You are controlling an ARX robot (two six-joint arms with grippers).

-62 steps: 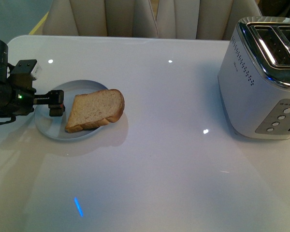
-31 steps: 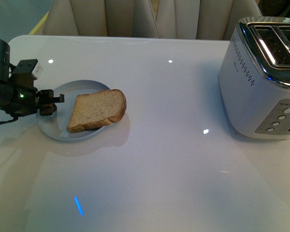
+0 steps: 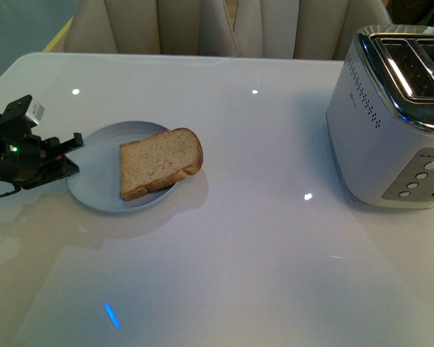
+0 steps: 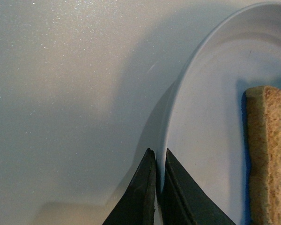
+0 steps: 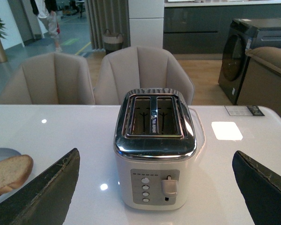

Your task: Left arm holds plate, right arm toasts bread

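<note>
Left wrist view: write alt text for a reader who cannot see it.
The left gripper has its two dark jaws closed on the rim of a pale-blue plate, seen from close above. A slice of brown bread lies on the plate, partly cut off by the picture's edge. The glossy white table fills the rest.

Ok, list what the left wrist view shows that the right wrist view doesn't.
Left wrist only: the left tool pinched shut on the rim of the plate. Right wrist only: the toaster, the beige chairs behind the table, and the right tool, wide open. Both: the plate, the bread lying on it, and the white table.
</note>
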